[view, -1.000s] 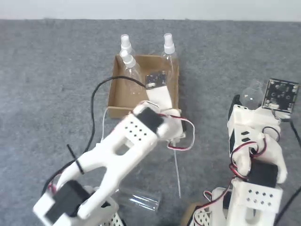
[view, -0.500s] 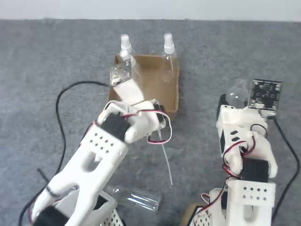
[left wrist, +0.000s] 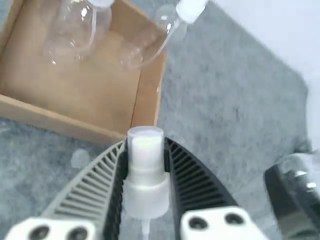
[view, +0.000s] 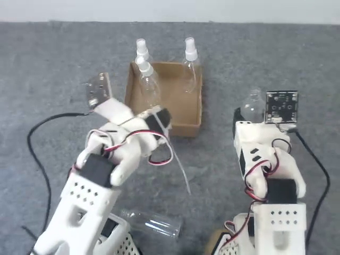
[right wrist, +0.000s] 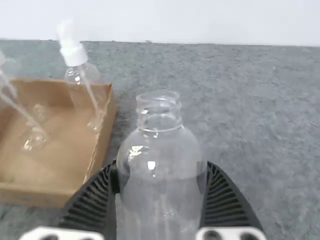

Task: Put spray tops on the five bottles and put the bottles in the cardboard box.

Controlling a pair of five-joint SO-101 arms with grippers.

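Spray top (left wrist: 146, 176) in left gripper (left wrist: 145, 146) near cardboard box (left wrist: 148, 92)

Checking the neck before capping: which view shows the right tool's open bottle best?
The right wrist view: the open bottle is close, held in the right tool, neck rim plain. The high view shows its upper part from above; the left wrist view, a small sliver.

Bottles w/ spray tops (view: 141, 50) (view: 149, 85) (view: 190, 71): 3. W/o tops: 2, i.e. upright bottle (view: 254, 108), lying bottle (view: 151, 223). Tot. 5. Loose spray top (left wrist: 146, 170): 1. Cardboard box (view: 186, 129): 1. Robot arms (view: 95, 186) (view: 268, 159): 2.
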